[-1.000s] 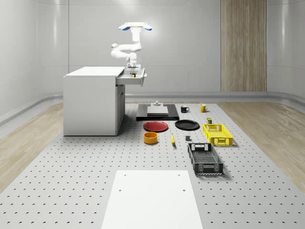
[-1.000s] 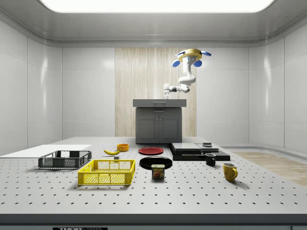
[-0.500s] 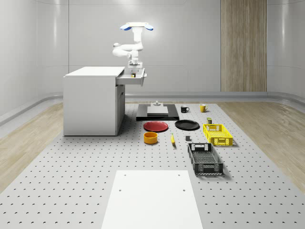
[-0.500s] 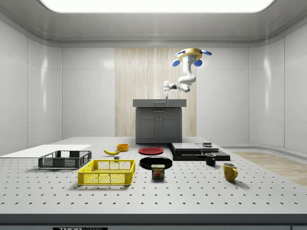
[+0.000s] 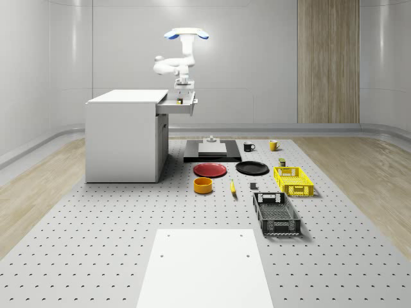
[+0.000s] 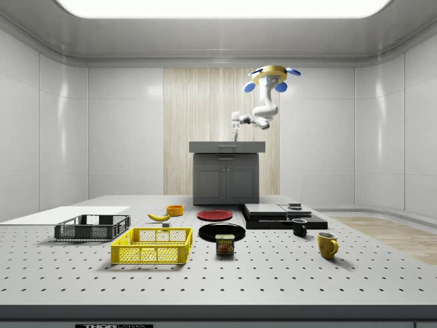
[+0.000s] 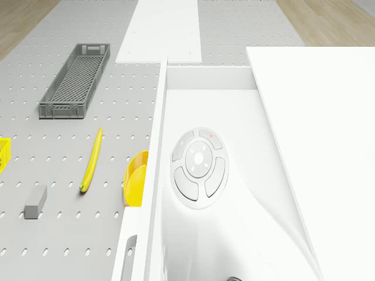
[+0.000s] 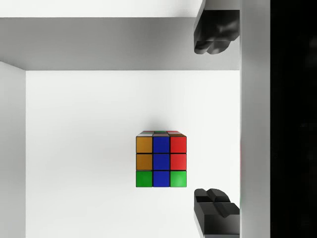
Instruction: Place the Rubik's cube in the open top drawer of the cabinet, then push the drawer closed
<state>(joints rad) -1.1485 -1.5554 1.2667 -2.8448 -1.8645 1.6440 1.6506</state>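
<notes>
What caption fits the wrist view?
Cube lies free on the drawer floor, open gripper above it.

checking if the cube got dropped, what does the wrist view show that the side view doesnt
Wrist view alone: the Rubik's cube lies on the floor of the drawer, free of the two open fingers.

Side view alone: the drone hovers above the cabinet, with the yellow crate, banana, can and mugs spread over the floor.

Both: the gripper is up over the open drawer.
</notes>
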